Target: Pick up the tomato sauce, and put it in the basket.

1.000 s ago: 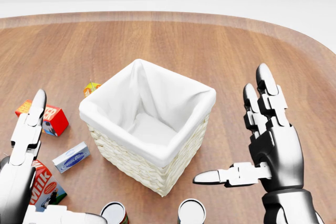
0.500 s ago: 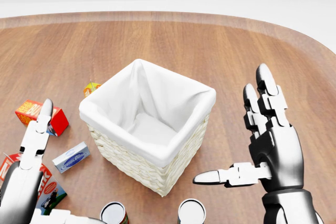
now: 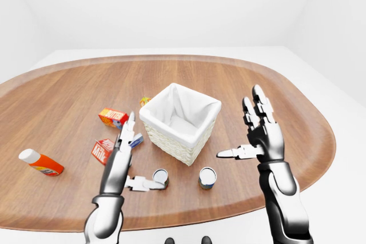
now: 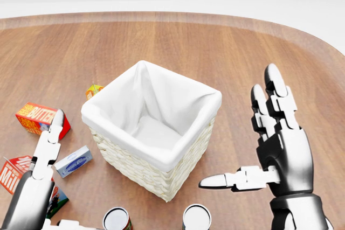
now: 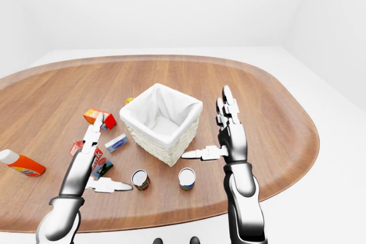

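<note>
Tomato sauce: I took the red-labelled can (image 5: pixel 139 179) for it, though the label was too small for me to read. It stood upright on the table, below the basket in the right-eye view, just left of a second can.
Second can: the blue-labelled can (image 5: pixel 186 178) stood upright beside the first, close but not touching it.
Basket: the wicker basket (image 4: pixel 158 161) with its white cloth lining sat near the middle of the table, open side up, and I saw nothing inside it.
Left hand: I had my left hand (image 5: pixel 90 161) over the table left of the basket, fingers straight and held close together, gripping nothing. Its thumb (image 5: pixel 112 186) pointed sideways toward the red-labelled can and ended just short of it.
Right hand: my right hand (image 4: pixel 275 146) was raised to the right of the basket, palm turned toward it, fingers upright and splayed, thumb reaching out toward the basket. It held nothing.
Milk carton: the milk carton (image 3: pixel 102 150) lay on its side, partly behind my left forearm.
Butter box: the orange butter box (image 4: pixel 39 116) lay further up the head view, near the left edge.
Small blue box: the small blue box (image 4: pixel 73 161) lay flat between the carton and the basket.
Orange bottle: the orange bottle (image 3: pixel 40 162) with a white cap lay on its side, well apart at the far left.
Table: the wooden table (image 3: pixel 274 95) carried everything.
</note>
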`<state>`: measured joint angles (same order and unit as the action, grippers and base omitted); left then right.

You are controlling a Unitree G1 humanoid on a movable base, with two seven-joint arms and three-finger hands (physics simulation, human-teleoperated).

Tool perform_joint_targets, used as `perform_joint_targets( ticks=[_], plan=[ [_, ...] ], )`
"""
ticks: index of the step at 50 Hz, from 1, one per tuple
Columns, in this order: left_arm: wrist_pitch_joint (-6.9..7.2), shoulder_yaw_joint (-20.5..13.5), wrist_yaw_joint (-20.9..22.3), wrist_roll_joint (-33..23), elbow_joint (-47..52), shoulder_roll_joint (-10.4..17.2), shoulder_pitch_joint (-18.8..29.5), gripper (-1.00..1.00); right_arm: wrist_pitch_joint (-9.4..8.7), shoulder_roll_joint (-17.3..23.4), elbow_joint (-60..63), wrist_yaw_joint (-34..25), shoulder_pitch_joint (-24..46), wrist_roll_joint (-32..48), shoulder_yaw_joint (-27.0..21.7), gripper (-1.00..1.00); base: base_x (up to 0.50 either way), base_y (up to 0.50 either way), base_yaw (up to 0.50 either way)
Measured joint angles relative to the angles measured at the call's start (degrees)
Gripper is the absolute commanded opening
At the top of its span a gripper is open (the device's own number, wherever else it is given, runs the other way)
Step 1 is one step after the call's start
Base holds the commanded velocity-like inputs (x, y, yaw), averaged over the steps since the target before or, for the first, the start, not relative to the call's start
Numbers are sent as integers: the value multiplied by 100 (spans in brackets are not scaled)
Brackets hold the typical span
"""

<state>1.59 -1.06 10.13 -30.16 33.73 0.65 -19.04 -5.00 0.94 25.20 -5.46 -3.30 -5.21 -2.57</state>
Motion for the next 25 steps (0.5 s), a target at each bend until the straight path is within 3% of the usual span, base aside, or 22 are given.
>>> perform_joint_targets(
  ticks=[25],
  plan=[
    [-414,274,-392,-279,-639,97,-41,100,0,-5,-7,-6,-19,1,14,100,0,0,0]
  ],
)
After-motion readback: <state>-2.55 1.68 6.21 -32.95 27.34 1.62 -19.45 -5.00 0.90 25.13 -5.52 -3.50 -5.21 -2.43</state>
